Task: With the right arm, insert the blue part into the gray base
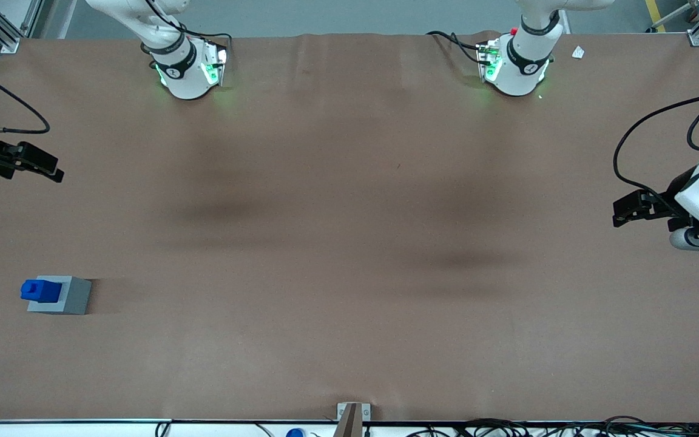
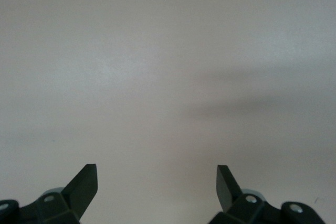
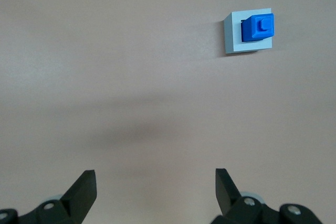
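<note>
Spread wide and empty, the right arm's end effector (image 3: 155,187) hangs well apart from the blue part (image 3: 258,28), which seemingly sits only partly seated in the gray base (image 3: 231,35), so a careless nudge risks tipping it out.

Brown table cover (image 1: 349,340) is spanning the whole surface, creasing faintly and carrying soft dark shadow patches (image 1: 459,261) mid-table. A small white scrap (image 1: 578,52) is lying toward the parked arm's end. A metal bracket (image 1: 353,414) is sitting at the edge nearest the front camera, with black cables (image 1: 507,428) trailing beside it.
</note>
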Action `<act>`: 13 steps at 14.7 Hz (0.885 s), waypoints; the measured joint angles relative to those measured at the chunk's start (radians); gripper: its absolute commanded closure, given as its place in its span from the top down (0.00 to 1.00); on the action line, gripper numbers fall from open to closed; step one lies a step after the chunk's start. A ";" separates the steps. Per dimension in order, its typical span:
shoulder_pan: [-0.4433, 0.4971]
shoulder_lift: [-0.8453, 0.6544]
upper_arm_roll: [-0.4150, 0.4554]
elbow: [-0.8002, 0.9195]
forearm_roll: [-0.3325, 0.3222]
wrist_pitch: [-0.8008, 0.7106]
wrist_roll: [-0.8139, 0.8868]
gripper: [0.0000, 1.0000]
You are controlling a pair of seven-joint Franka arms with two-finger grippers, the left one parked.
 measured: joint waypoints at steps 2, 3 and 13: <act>0.000 -0.007 0.001 -0.002 -0.001 0.006 0.000 1.00; 0.001 -0.010 0.001 -0.001 -0.001 0.008 0.000 1.00; 0.006 -0.012 0.004 0.008 -0.013 0.010 0.000 1.00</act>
